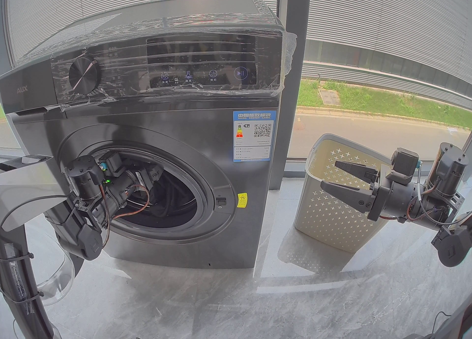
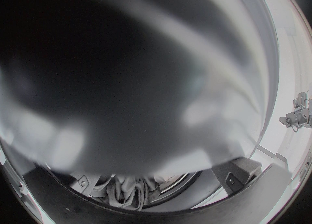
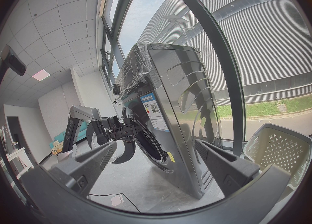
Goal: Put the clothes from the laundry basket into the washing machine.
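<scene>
The grey washing machine stands with its round opening uncovered. My left arm reaches into that opening. In the left wrist view my left gripper is inside the drum with its fingers wide apart, and crumpled grey clothes lie between them. My right gripper hangs open and holds nothing, level with the rim of the white laundry basket, on the side facing me. In the right wrist view that gripper points at the machine, with the basket to one side.
The machine's clear round door is swung open at the lower left, beside my left arm. A dark window pillar rises between machine and basket. The pale stone floor in front is bare. I see no clothes in the visible part of the basket.
</scene>
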`<state>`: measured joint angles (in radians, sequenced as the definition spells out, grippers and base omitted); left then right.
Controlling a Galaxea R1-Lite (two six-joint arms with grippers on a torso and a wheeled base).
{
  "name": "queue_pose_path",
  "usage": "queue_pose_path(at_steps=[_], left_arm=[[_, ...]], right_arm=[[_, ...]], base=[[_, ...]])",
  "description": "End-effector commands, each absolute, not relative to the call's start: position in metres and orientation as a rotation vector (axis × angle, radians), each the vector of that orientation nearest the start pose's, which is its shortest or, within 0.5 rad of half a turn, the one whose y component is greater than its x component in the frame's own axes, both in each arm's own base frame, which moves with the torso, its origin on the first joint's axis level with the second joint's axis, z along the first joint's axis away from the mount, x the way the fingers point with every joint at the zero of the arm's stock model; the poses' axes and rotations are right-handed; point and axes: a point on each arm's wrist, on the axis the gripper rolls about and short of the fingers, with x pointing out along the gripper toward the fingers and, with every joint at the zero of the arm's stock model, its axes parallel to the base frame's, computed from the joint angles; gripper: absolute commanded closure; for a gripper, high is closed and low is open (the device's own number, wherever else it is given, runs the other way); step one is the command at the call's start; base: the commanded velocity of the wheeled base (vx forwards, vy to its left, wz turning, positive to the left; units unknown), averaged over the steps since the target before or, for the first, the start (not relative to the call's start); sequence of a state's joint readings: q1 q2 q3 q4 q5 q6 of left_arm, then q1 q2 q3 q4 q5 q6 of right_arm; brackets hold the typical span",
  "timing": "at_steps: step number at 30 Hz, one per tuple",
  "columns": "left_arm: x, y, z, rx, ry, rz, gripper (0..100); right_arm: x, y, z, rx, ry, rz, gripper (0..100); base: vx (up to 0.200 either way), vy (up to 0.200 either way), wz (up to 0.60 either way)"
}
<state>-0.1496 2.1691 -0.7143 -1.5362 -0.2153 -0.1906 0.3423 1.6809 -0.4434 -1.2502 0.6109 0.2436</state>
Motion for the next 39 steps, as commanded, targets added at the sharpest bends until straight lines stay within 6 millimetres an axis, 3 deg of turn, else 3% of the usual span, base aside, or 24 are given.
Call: queue_pose_path(at_steps=[1, 5, 10, 14, 21, 27, 32, 36, 39], left_arm=[[0.366, -0.059, 0.101, -0.181, -0.092, -0.385, 0], [0.373, -0.06, 0.087, -0.182, -0.065, -0.381, 0], [0.403, -0.059, 0.077, -0.186, -0.107, -0.365, 0], [0.417, -0.061, 0.055, -0.185, -0.072, -0.36, 0], [0.408, -0.067, 0.04, -0.19, -0.003, -0.365, 0], [0.379, -0.059, 0.026, -0.197, 0.111, -0.341, 0], [0.388, -0.054, 0.035, -0.197, 0.059, -0.329, 0], [0.411, -0.053, 0.051, -0.217, -0.049, -0.302, 0], [0.418, -0.05, 0.05, -0.227, -0.063, -0.259, 0]], right_arm=[[0.239, 0.099, 0.162, 0.222, 0.091, 0.952, 0], [0.238, 0.099, 0.163, 0.221, 0.088, 0.953, 0], [0.237, 0.099, 0.163, 0.221, 0.087, 0.954, 0], [0.237, 0.099, 0.163, 0.221, 0.087, 0.954, 0], [0.237, 0.098, 0.163, 0.223, 0.089, 0.953, 0], [0.239, 0.099, 0.163, 0.221, 0.088, 0.953, 0], [0.239, 0.099, 0.162, 0.223, 0.091, 0.954, 0], [0.239, 0.099, 0.162, 0.223, 0.092, 0.954, 0], [0.238, 0.099, 0.162, 0.223, 0.092, 0.952, 0]], base=[[0.0, 0.0, 0.0], [0.0, 0.0, 0.0], [0.0, 0.0, 0.0], [0.0, 0.0, 0.0], [0.0, 0.0, 0.0], [0.0, 0.0, 0.0], [0.0, 0.0, 0.0], [0.0, 0.0, 0.0], [0.0, 0.0, 0.0]])
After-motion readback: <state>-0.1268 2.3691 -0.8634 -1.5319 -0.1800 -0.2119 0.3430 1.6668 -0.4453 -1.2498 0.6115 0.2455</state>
